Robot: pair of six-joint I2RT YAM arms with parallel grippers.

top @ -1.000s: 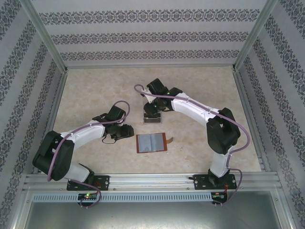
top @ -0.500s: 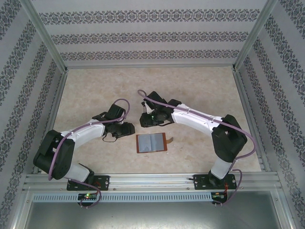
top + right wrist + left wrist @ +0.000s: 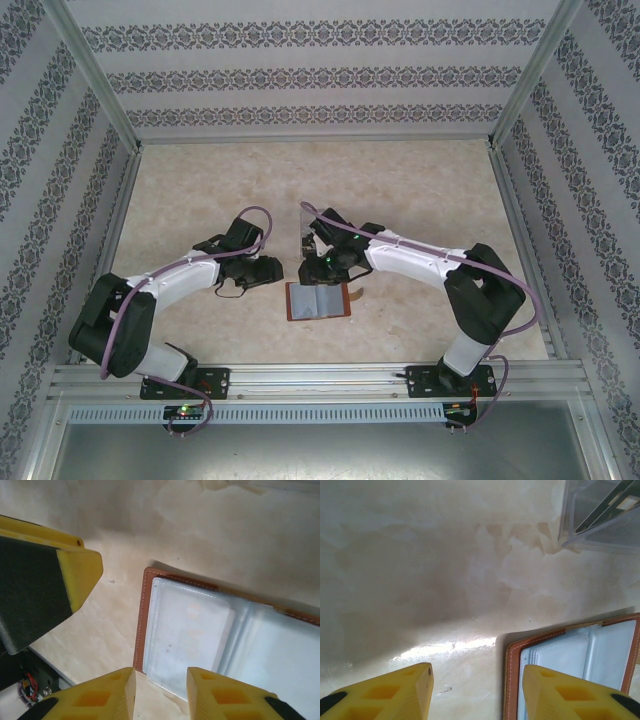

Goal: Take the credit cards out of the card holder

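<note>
Presently, the right tool (image 3: pixel 160 680) hovered part-open, empty, above the card holder (image 3: pixel 200 625). Pinching its edge could drag it instead.

Right gripper (image 3: pixel 161 676) fingers slightly apart, nothing between, poised over edge of open brown card holder (image 3: pixel 141 615); clear sleeves (image 3: pixel 190 630) face up; marbled beige table (image 3: pixel 210 535).

The card holder (image 3: pixel 318 300) lies open on the surface (image 3: pixel 200 190), near the front and about midway across. The left claw (image 3: pixel 270 272) sits just left of it, low over the surface. The right claw (image 3: pixel 308 274) hangs over the holder's back left part. Behind the holder stands a tray (image 3: pixel 568 515), with a card (image 3: pixel 602 507) tilted inside it.
</note>
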